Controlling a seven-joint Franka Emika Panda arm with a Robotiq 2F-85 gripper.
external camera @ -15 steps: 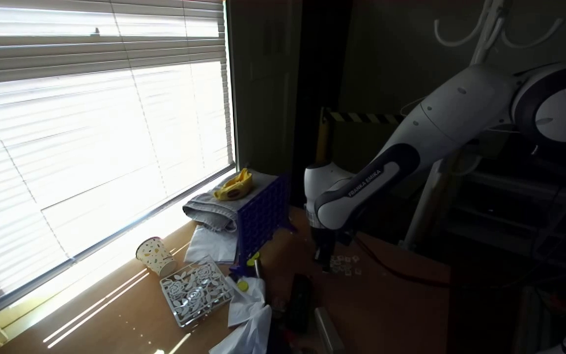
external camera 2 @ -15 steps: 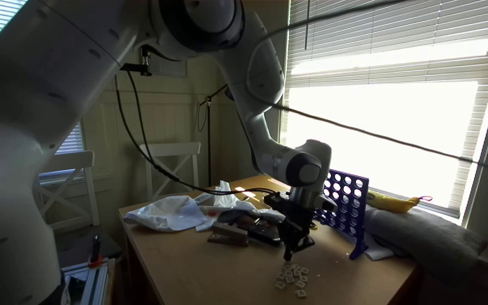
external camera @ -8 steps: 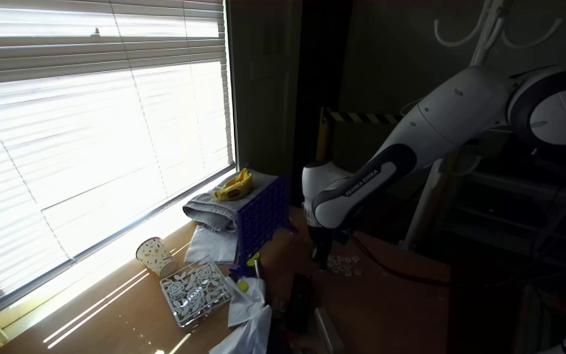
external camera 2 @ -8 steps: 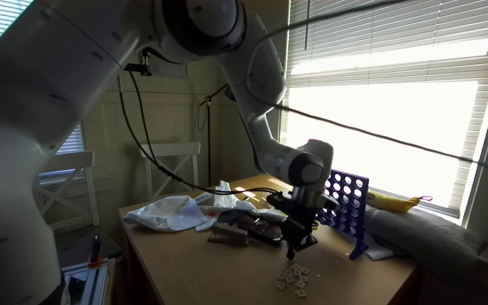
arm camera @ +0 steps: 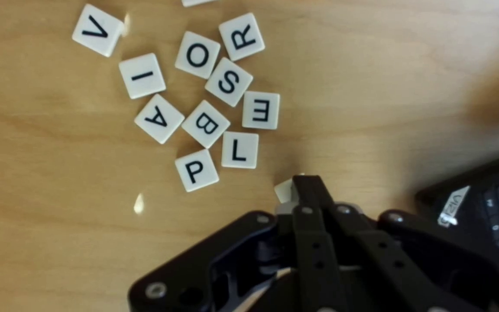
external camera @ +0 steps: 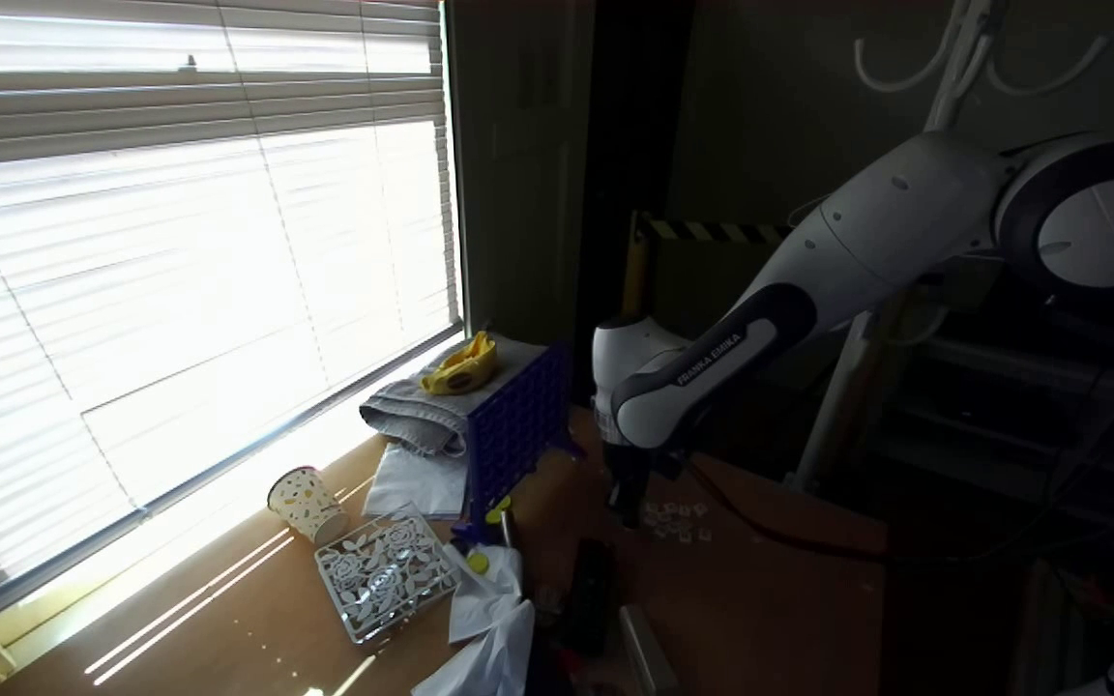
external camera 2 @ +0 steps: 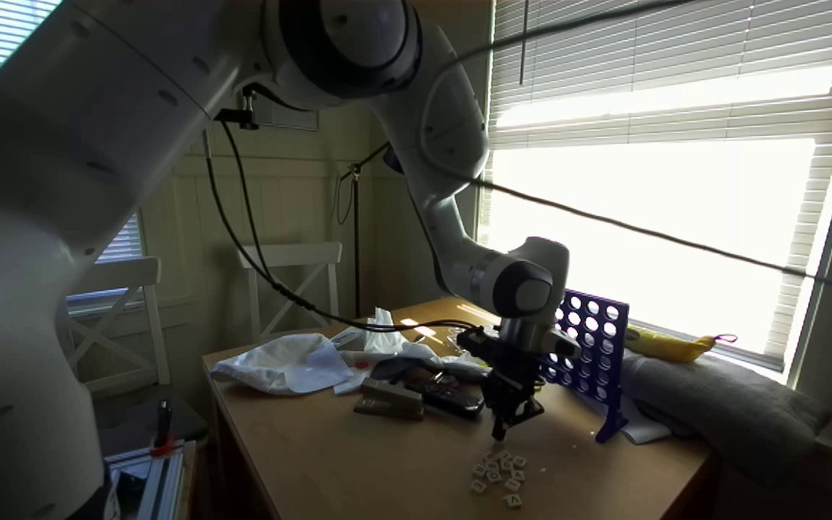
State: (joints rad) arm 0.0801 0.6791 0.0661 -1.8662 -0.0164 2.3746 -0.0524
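Note:
My gripper (arm camera: 312, 184) points down with its two black fingers together. In both exterior views the gripper (external camera: 628, 517) hangs low over the table beside a cluster of white letter tiles; its fingertips (external camera 2: 500, 435) are just behind the cluster. In the wrist view one white tile (arm camera: 283, 190) lies mostly hidden behind the fingertips, its letter unseen. I cannot tell whether the fingers touch it. Nearby lie the L tile (arm camera: 240, 150), P tile (arm camera: 196, 170), E tile (arm camera: 261, 110), B tile (arm camera: 206, 124) and several others, face up.
A black device with number keys (arm camera: 492, 216) lies to one side. A purple game grid (external camera 2: 589, 347) stands close to the gripper. A grey-brown block (external camera 2: 389, 399), white cloth (external camera 2: 286, 365), grey towel (external camera 2: 719, 404), yellow pouch (external camera: 461, 367), cup (external camera: 306, 503) and metal trivet (external camera: 385, 575) surround the area.
My gripper has shifted slightly toward the purple grid's side, with the arm following a little. The letter tiles and other objects show no visible movement.

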